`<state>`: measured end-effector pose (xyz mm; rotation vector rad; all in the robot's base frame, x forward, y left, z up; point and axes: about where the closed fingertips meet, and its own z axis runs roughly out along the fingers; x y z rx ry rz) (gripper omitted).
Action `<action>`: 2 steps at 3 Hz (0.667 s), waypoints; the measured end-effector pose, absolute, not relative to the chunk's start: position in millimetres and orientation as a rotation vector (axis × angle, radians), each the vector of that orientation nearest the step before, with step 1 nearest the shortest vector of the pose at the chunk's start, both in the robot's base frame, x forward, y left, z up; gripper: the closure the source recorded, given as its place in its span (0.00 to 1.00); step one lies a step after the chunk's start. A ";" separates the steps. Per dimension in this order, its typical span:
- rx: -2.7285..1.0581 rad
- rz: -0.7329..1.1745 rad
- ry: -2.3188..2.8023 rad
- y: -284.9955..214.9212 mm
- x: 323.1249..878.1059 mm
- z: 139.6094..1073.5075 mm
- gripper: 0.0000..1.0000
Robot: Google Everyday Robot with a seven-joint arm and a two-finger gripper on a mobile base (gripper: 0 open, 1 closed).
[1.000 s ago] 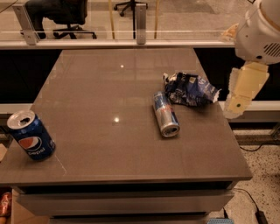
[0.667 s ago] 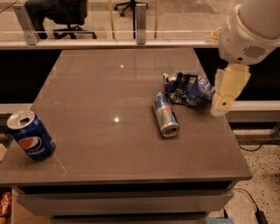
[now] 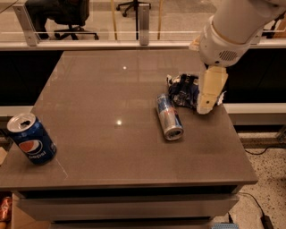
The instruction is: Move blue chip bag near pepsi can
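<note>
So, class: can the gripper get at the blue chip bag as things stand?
Probably yes. The gripper hangs close beside the blue chip bag, with nothing between them; the slim can lies on the bag's other side.

A wide, glossy grey-brown surface (image 3: 111, 147) fills the scene, with two small light reflections (image 3: 119, 121) on its top. The gripper (image 3: 203, 108) hangs over its far right part. Behind it runs a pale rail (image 3: 89, 44) with metal posts (image 3: 143, 18) and glass panels (image 3: 103, 20). Beyond the glass stand a black office chair (image 3: 62, 13) and the wheeled base (image 3: 134, 6) of another. At the right is a speckled pale floor (image 3: 268, 179) with a black cable (image 3: 257, 208) lying on it.
</note>
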<state>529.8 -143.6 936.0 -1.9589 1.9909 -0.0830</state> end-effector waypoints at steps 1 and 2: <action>-1.985 -0.051 1.984 -135.4 548.4 924.1 0.00; -2.011 -0.019 1.985 -130.3 567.1 912.4 0.00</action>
